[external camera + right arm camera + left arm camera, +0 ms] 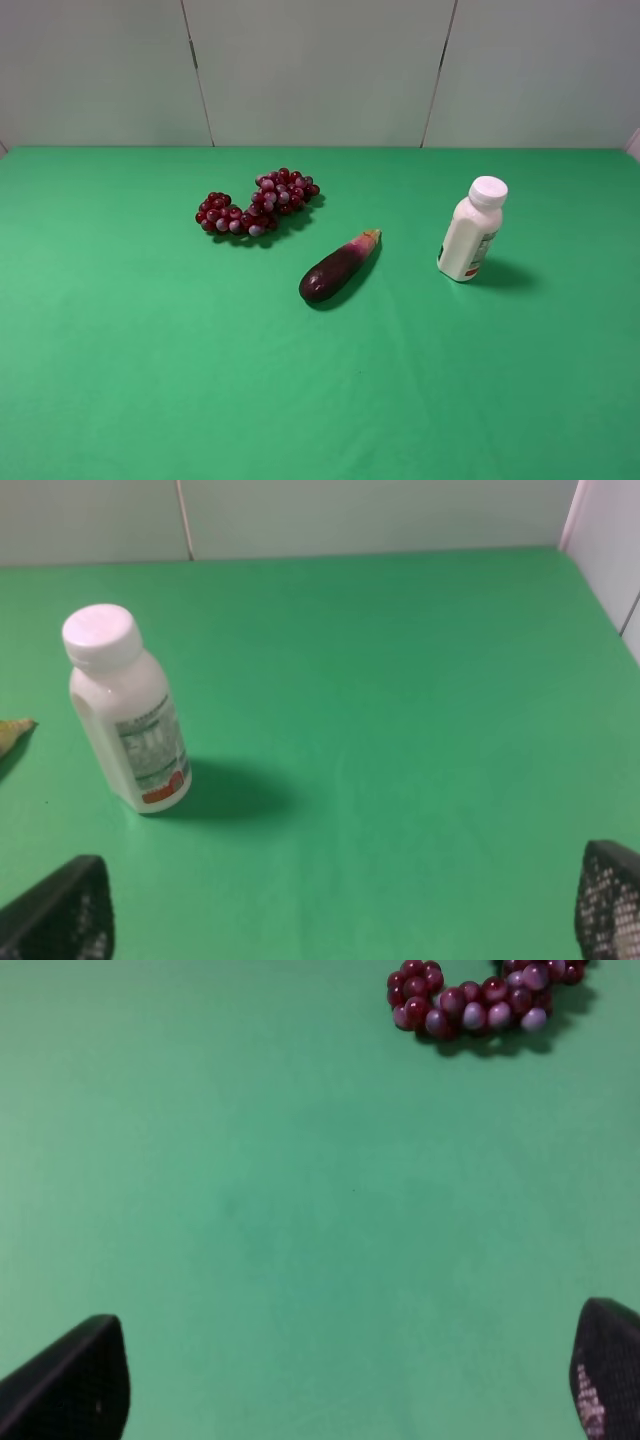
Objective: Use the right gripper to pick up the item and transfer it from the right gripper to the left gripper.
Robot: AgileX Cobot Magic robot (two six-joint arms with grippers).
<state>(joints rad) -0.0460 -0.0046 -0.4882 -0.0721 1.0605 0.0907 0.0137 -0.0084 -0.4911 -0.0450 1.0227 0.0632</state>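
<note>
Right gripper [335,912]: we saw its fingers [60,915] spread wide apart, gripping and touching nothing.
Left gripper [338,1378]: its fingers were also wide apart and empty, with only green table between the tips.
Bottle [130,715]: it stood upright on the table [150,350] with its cap on. It was ahead of the Right gripper, off toward one finger's side and well apart from both tips.
Eggplant [338,268]: it lay near the table's middle, between the Grapes and the Bottle, touching neither.
Grapes [258,203]: they lay ahead of the Left gripper, well apart from it.
Cut off: we saw only the black fingertips of each gripper, only part of the bunch in the left wrist view, and only the Eggplant's tip in the right wrist view.
Unclear: we could not read the label's print.
</note>
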